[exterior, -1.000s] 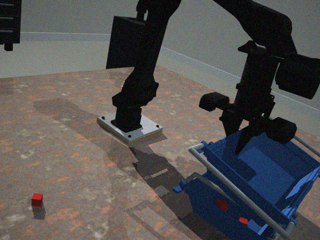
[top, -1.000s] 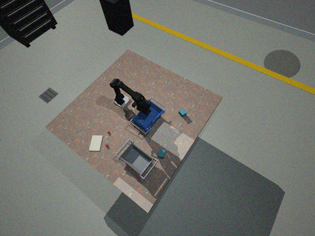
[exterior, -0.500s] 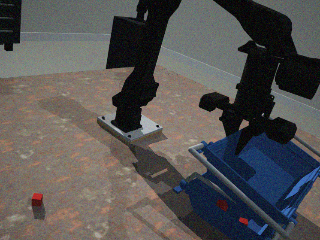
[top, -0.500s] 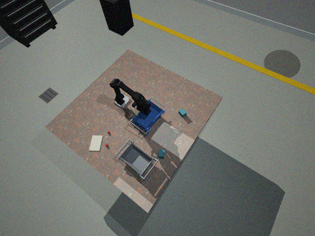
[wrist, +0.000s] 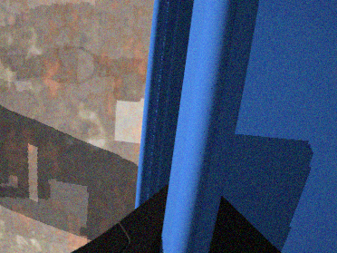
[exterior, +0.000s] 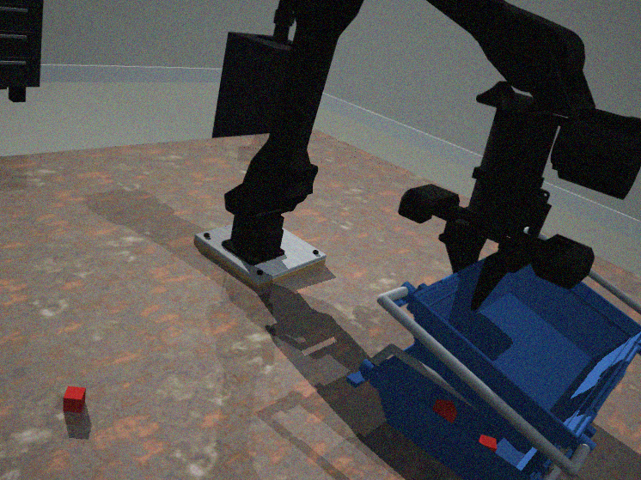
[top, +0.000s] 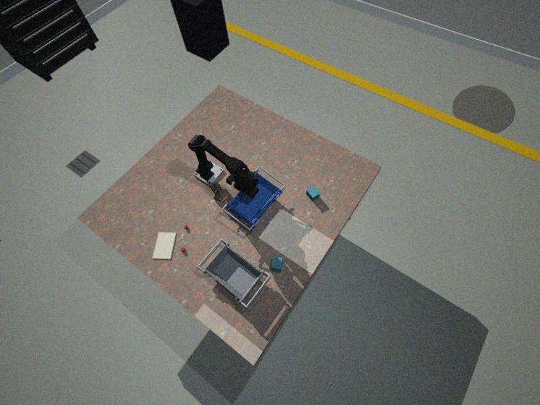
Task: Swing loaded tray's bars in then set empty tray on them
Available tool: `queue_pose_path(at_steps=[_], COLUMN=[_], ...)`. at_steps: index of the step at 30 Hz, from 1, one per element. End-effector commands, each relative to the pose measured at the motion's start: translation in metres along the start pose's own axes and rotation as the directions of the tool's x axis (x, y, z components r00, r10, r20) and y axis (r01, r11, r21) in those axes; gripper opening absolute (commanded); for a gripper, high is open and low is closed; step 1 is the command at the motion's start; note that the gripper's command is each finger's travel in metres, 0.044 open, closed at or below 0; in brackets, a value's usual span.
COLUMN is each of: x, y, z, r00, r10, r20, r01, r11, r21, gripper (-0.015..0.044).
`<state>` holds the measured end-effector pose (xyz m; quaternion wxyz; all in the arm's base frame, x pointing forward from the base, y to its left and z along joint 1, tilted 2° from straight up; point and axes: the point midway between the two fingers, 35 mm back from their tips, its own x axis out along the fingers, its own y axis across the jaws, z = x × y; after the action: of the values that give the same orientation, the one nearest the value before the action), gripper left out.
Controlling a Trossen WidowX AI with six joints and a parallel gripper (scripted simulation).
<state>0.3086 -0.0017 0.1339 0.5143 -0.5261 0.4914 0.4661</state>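
Note:
My gripper point(top: 255, 194) point(exterior: 466, 288) point(wrist: 189, 199) points down and is shut on the near long wall of the empty blue tray point(top: 263, 201) point(exterior: 534, 361) point(wrist: 294, 51). That tray is over the loaded blue tray point(exterior: 406, 416); its own bars stick out at its ends. Red blocks point(exterior: 445, 410) point(exterior: 487, 442) show inside the loaded tray. One bar point(exterior: 422, 371) of the loaded tray slants in under the empty tray's near end. The other bar is hidden. I cannot tell whether the empty tray touches the bars or is quite level.
A grey tray point(top: 216, 282) with its bars out stands towards the table's front. Two teal blocks point(top: 312, 193) point(top: 276, 264), a cream slab point(top: 164, 245) and small red blocks point(top: 185, 227) point(top: 182, 249) point(exterior: 74, 399) lie on the table point(top: 252, 116) point(exterior: 133, 313).

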Motion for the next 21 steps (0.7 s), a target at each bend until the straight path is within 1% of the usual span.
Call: queue_pose_path(at_steps=[1,2,13,21], x=[0.008,0.000,0.016,0.016], y=[0.009,0.000,0.012,0.012], z=[0.002,0.000,0.003,0.003], r00=[0.999,1.000,0.999,0.999], r10=[0.043,0.001,0.042,0.043], r20=[0.002,0.000,0.002,0.002], r01=[-0.043,-0.001,-0.042,-0.043], r11=[0.999,1.000,0.999,0.999], r21=[-0.005,0.000,-0.005,-0.005], gripper=[0.0000,0.0000,0.0000,0.0000])
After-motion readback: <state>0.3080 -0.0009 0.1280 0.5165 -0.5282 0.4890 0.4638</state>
